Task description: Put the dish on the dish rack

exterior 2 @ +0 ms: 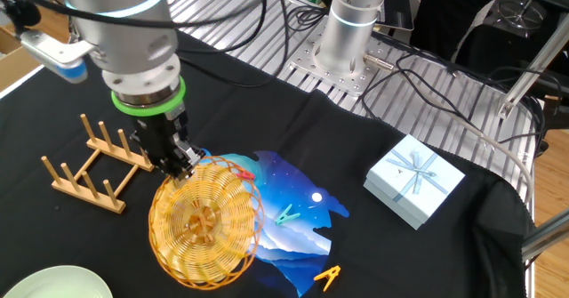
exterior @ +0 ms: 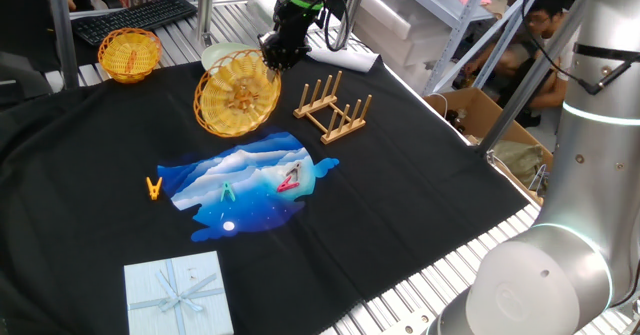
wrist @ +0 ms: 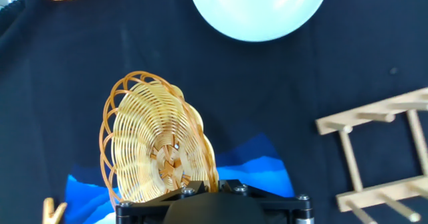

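The dish (exterior: 238, 95) is a golden woven wicker plate, held tilted on edge above the black cloth, left of the dish rack (exterior: 333, 108). My gripper (exterior: 275, 57) is shut on the dish's upper rim. In the other fixed view the dish (exterior 2: 203, 220) hangs below the gripper (exterior 2: 182, 163), with the light-wood dish rack (exterior 2: 93, 163) to its left. The hand view shows the dish (wrist: 155, 144) pinched at its rim between the jaws of the gripper (wrist: 202, 182), with the dish rack (wrist: 384, 150) at the right edge.
A pale green plate (wrist: 257, 9) lies behind the dish. A small yellow woven basket (exterior: 129, 53) sits far left. A blue printed cloth (exterior: 250, 183) with clips, an orange clip (exterior: 153, 187) and a pale blue gift box (exterior: 178, 293) lie nearer the front.
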Motion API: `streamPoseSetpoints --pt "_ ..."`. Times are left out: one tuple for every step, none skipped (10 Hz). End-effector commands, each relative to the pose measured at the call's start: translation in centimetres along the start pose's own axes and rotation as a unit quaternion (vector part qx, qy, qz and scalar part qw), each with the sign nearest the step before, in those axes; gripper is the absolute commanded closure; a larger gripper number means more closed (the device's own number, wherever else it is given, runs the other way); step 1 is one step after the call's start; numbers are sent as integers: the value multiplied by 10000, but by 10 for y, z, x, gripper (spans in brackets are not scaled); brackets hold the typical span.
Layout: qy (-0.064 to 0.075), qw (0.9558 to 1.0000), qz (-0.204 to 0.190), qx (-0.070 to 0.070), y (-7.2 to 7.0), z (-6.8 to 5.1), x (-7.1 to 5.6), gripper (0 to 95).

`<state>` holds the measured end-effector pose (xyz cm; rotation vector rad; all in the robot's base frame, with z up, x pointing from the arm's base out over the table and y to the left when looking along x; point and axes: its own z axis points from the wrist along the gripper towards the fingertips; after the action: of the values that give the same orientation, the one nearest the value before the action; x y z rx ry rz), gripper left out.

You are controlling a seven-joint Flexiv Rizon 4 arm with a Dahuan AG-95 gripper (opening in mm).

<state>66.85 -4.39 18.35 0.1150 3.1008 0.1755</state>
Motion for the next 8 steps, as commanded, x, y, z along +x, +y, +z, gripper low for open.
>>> streamPoseSetpoints --pt "24 9999 -93 131 -3 -6 -6 950" --pt "12 9996 -143 225 -6 -9 -9 950" --pt "-7 9993 -203 312 -10 -12 -14 950" --pt "-9 9992 -251 318 -14 -14 -18 950" --pt "1 9989 -356 317 -25 -17 -28 950" --pt "12 9986 -406 330 -31 -19 -33 950" --pt "12 9982 -479 366 -36 -21 -38 950" --pt "22 9978 -544 391 -42 -23 -42 950"
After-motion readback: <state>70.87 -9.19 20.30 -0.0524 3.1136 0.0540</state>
